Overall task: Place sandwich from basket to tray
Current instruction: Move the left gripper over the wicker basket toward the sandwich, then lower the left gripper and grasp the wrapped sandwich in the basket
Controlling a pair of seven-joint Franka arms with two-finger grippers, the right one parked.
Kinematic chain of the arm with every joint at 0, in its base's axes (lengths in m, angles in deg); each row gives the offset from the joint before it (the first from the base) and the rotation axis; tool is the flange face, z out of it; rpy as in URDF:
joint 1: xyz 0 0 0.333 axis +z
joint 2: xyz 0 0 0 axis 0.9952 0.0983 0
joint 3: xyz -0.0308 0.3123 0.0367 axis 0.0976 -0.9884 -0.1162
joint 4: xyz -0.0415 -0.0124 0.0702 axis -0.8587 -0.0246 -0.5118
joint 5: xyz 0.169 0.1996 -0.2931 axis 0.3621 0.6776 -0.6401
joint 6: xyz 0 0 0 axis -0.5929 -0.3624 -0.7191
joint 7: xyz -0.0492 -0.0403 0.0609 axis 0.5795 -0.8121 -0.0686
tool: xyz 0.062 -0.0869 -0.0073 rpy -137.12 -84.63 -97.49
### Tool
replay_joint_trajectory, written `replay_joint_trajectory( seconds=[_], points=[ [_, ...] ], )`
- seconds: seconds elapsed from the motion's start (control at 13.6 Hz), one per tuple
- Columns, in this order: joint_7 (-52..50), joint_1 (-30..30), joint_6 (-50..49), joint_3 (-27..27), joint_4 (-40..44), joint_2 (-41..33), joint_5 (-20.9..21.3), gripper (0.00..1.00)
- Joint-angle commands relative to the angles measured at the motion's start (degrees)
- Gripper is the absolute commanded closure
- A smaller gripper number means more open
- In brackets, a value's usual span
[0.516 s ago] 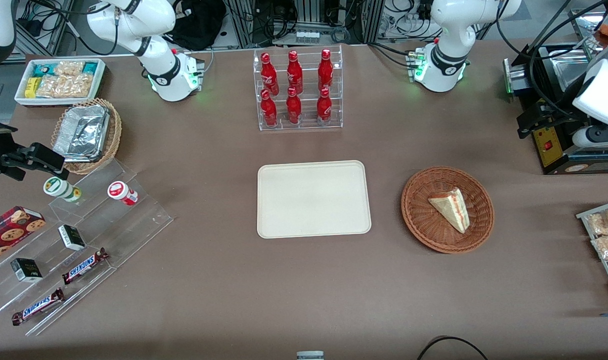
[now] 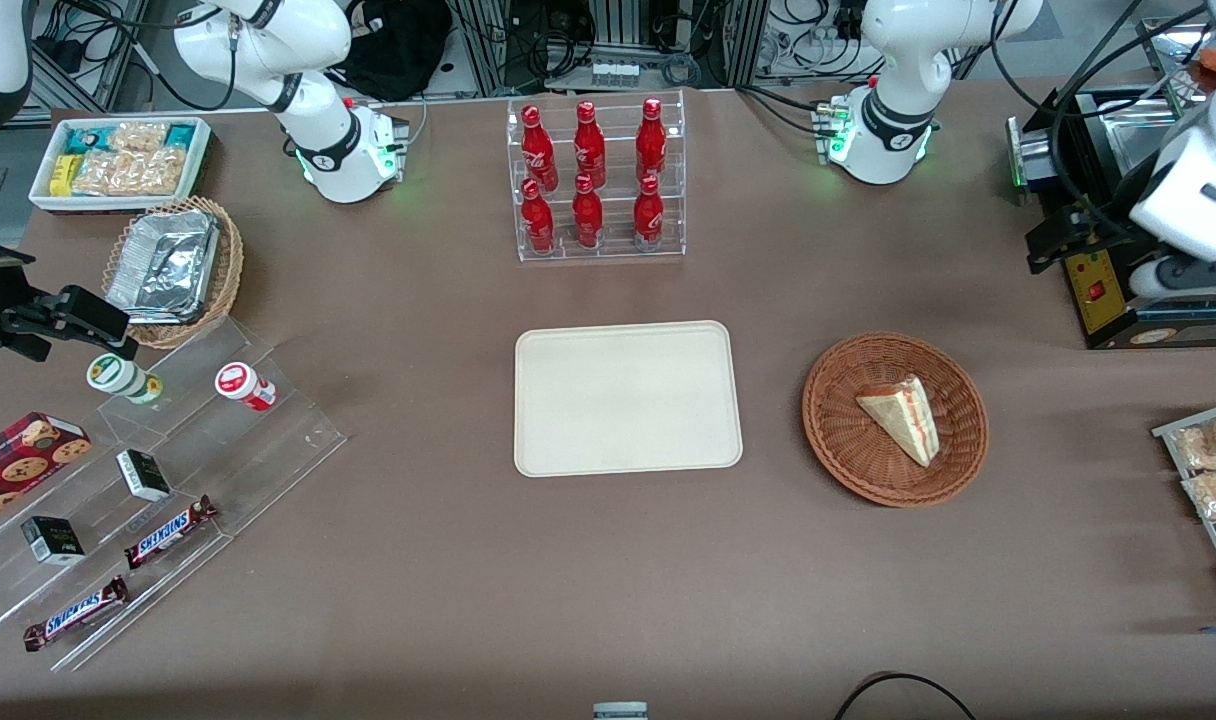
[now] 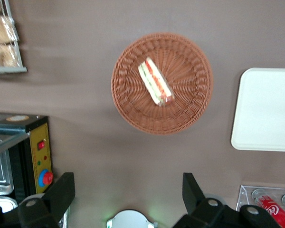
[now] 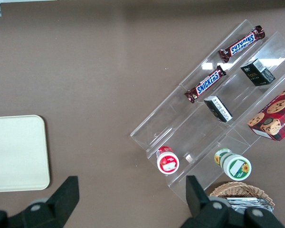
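Shifted slightly at the front view's right edge, the left arm's gripper (image 3: 128, 199) hangs wide open, high above the small triangular white-bread sandwich (image 2: 902, 417) lying in the round reddish-brown wicker basket (image 2: 838, 440), ready to descend, with the flat cream rectangular tray (image 2: 627, 397) empty at the frame's centre.

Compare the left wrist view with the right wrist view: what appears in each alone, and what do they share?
Only the left wrist view shows the round reddish-brown wicker basket holding the triangular white-bread sandwich, the left arm's open black gripper hanging clear of the basket, the yellow-panelled machine and red bottles.

Only the right wrist view shows the clear acrylic stepped stand with Snickers bars, dark boxes, a red cookie box, two capped jars and the tan wicker basket.

Both show the flat cream rectangular tray, bare, on the brown table.
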Motion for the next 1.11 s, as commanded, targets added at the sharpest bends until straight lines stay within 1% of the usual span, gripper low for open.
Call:
replay_joint_trajectory(
  seconds=[0.0, 0.22, 0.37, 0.59, 0.74, 0.81, 0.96, 1.03],
  points=[
    [-3.51, 0.59, 1.99, 0.48, -3.15, 2.01, 0.0, 0.0],
    [-6.94, 0.5, 10.5, 0.66, -11.31, 1.85, 0.09, 0.0],
    [-12.11, 0.5, 17.96, 0.66, -17.81, 1.41, 0.09, 0.0],
    [-26.85, 0.41, 27.72, 1.01, -23.89, 2.11, 0.09, 0.0],
    [-37.05, 0.24, 36.33, 2.14, -29.07, 2.2, 0.09, 0.0],
    [-40.49, 0.24, 40.29, 2.59, -31.62, 2.2, 0.09, 0.0],
    [-42.37, 0.24, 46.8, 2.59, -35.84, 2.9, 0.17, 0.0],
    [-41.94, 0.24, 48.4, 2.68, -36.21, 4.55, 0.26, 0.0]
  ],
)
